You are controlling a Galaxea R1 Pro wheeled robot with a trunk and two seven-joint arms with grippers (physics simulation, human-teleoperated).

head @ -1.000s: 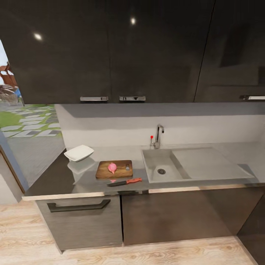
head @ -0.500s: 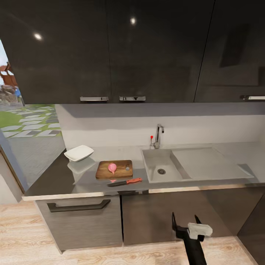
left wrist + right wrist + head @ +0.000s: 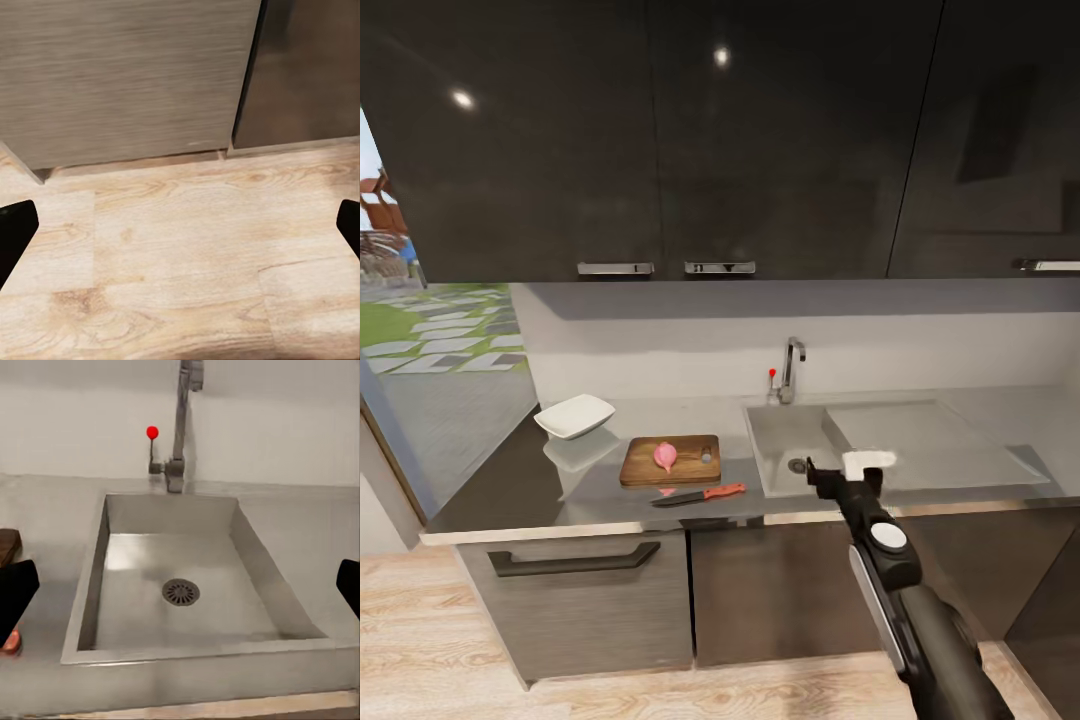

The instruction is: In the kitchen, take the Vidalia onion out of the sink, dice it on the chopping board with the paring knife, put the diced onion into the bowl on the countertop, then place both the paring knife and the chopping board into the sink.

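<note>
The pink Vidalia onion point(image 3: 666, 456) lies on the dark brown chopping board point(image 3: 671, 460) on the grey countertop point(image 3: 520, 485), left of the sink point(image 3: 765, 450). In front of the board lies the red-handled paring knife point(image 3: 700, 494). At the back left stands the white bowl point(image 3: 574, 415). My right gripper point(image 3: 840, 468) is open and raised over the sink's front edge, holding nothing. In the right wrist view, the right gripper point(image 3: 180, 592) looks into the bare sink basin point(image 3: 247, 540) with its drain point(image 3: 181, 591). My left gripper point(image 3: 180, 232) is open over the wooden floor.
A chrome tap point(image 3: 790, 370) with a red knob point(image 3: 152, 432) stands behind the basin, and a flat drainboard point(image 3: 920, 445) lies to its right. Dark upper cabinets point(image 3: 660, 140) hang over the worktop. Below are a drawer with a black bar handle point(image 3: 574, 560) and the wooden floor point(image 3: 187, 255).
My right arm has risen from below the counter front into the head view and now reaches the sink's front edge. The onion, board, knife and bowl have not moved.
</note>
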